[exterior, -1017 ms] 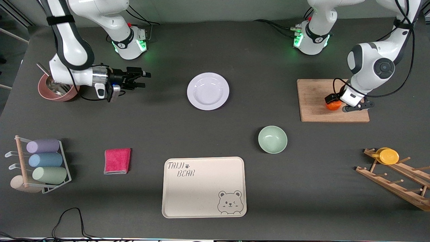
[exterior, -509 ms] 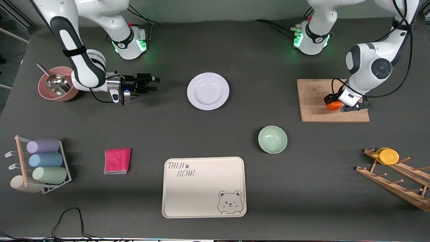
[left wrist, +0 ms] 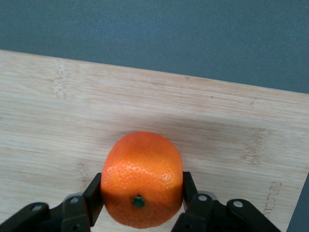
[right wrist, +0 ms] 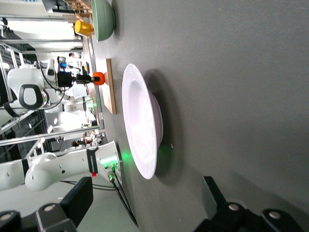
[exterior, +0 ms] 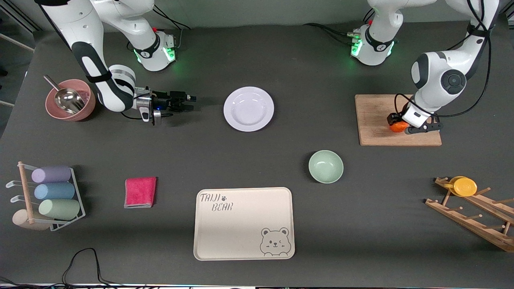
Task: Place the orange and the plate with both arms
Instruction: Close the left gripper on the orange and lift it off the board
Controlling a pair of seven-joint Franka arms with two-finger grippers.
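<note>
One orange (left wrist: 142, 179) is seen, resting on the wooden cutting board (exterior: 373, 116) toward the left arm's end of the table. It is clamped between the fingers (left wrist: 94, 195) of the left gripper (exterior: 402, 125), whose jaws are pressed against its two sides; in the left wrist view the fruit sits squarely between the pads with its green stem dot facing the camera. The orange is judged not yet lifted, since it appears to touch the board.

One plate (exterior: 248, 108), pale lavender-white, lies flat on the table about midway between the two bases, well apart from the board. The right gripper (exterior: 185, 102) is held low beside it, toward the right arm's end, with its jaws spread and nothing between them; the plate's rim is shown ahead of it in the right wrist view (right wrist: 140, 128).

The step in hand is judged to be the grasping of both things: the orange is secured, the plate is still to be taken. A straight lift is called for next from the left arm, and an approach to the plate's rim from the right arm.

Counted elsewhere: one mint-green bowl (exterior: 325, 166), one cream bear tray (exterior: 243, 223), one pink cloth (exterior: 140, 192), one pink bowl (exterior: 72, 105) with a metal scoop (exterior: 66, 98), one yellow mug (exterior: 464, 186) on one wooden rack (exterior: 474, 216), and one wire rack (exterior: 76, 200) holding four cups.
</note>
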